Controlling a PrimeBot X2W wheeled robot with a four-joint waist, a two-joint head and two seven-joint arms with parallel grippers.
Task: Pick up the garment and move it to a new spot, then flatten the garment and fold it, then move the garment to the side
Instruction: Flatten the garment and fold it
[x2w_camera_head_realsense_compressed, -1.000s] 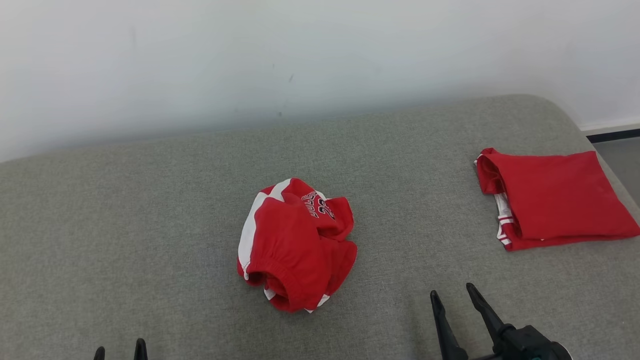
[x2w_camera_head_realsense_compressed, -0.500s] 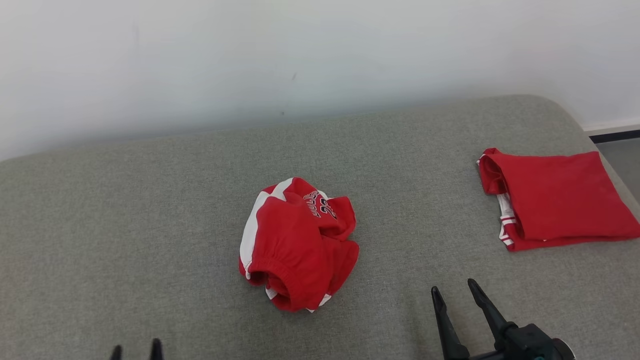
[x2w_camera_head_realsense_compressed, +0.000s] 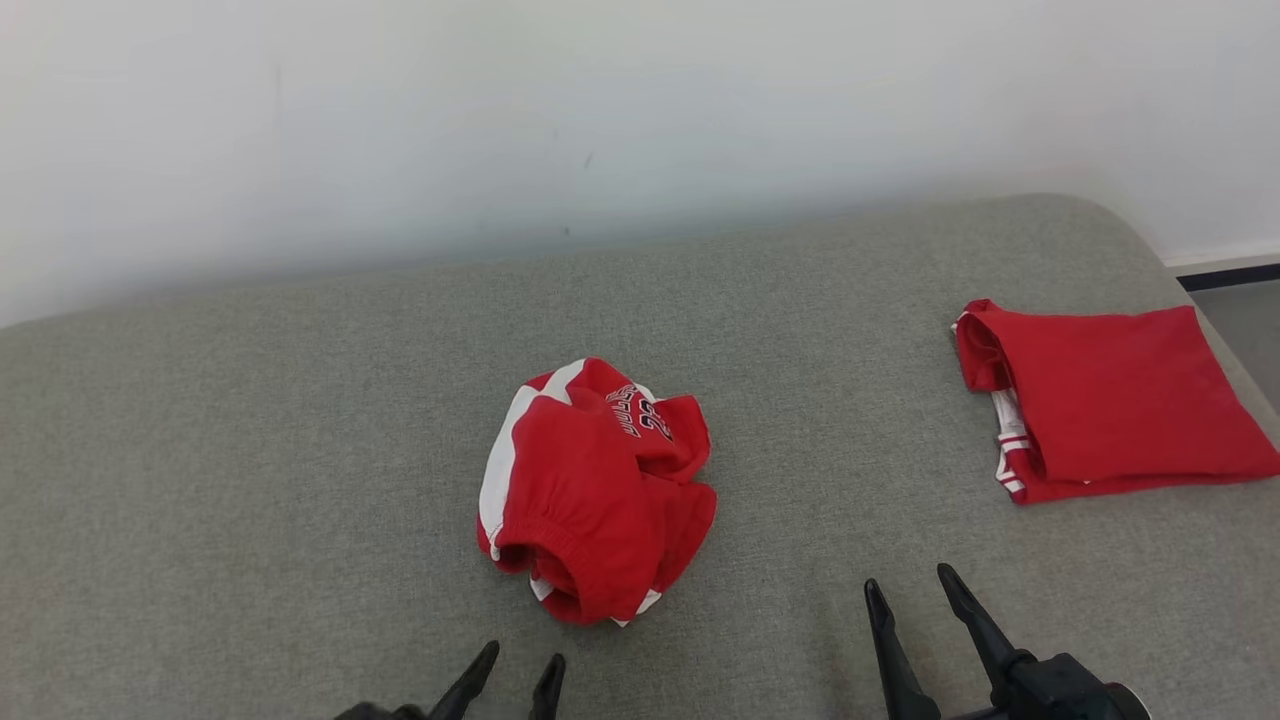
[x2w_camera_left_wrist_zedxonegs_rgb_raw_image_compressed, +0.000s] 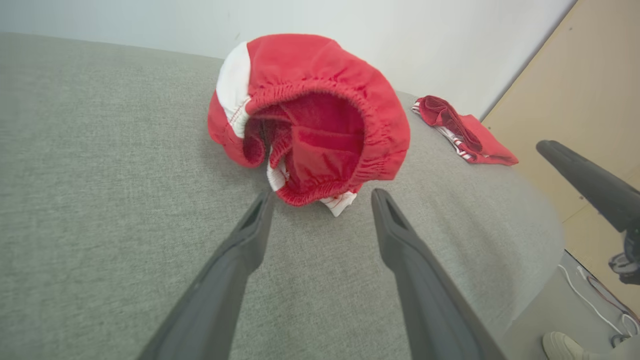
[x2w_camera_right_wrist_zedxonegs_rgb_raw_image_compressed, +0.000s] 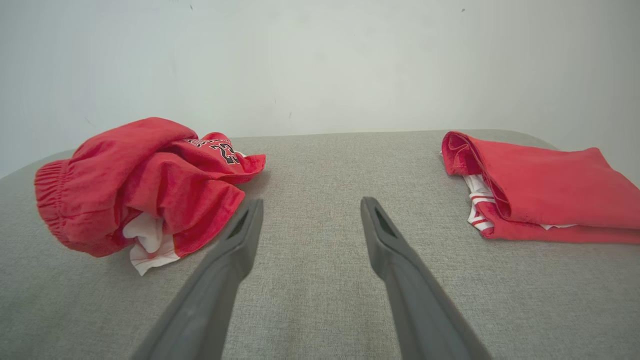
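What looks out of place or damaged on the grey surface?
Only the crumpled red garment stands out: bunched on the grey surface, its elastic waistband gaping toward the robot. The folded red garment at right lies tidy. No damage or spills visible.

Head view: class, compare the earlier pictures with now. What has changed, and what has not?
The left gripper has moved right along the bottom edge, toward the crumpled garment, open and holding nothing. The right gripper, the crumpled garment and the folded garment stayed put.
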